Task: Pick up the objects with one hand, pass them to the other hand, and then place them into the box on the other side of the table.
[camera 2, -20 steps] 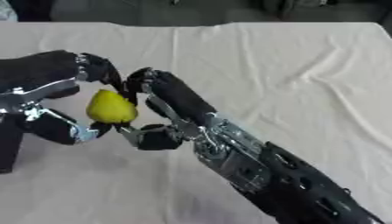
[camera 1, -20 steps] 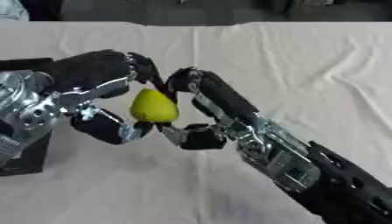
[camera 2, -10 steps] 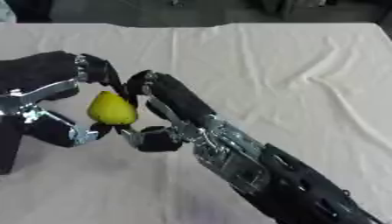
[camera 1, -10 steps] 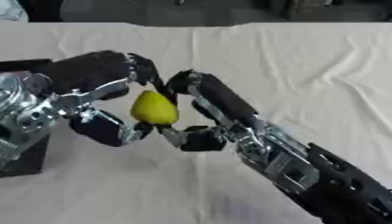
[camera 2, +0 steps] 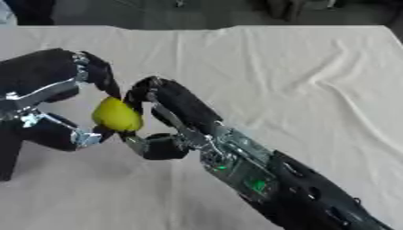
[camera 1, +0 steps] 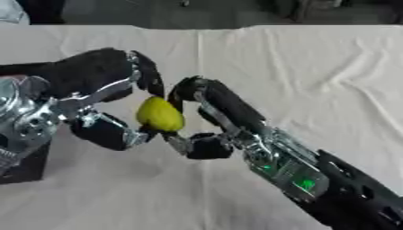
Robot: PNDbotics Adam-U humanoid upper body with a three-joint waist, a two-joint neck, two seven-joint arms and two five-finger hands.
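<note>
One yellow pear-shaped fruit [camera 1: 160, 114], the only loose object in sight, held up above the table between two robot hands. Left hand [camera 1: 94, 81] comes in from the left, fingers curled over the top of the fruit and thumb under its lower left side. Right hand [camera 1: 206, 103] reaches in from lower right, fingers arched against the fruit's right side, thumb tucked below it; both hands are closed around the fruit at once. One dark box [camera 1: 28, 165], only a corner showing at the left edge, partly behind the left arm. No readable writing or labels anywhere. Table covered with a cream cloth [camera 2: 299, 81], creased and wrinkled. Beyond the far edge, a dark floor with indistinct shapes.
</note>
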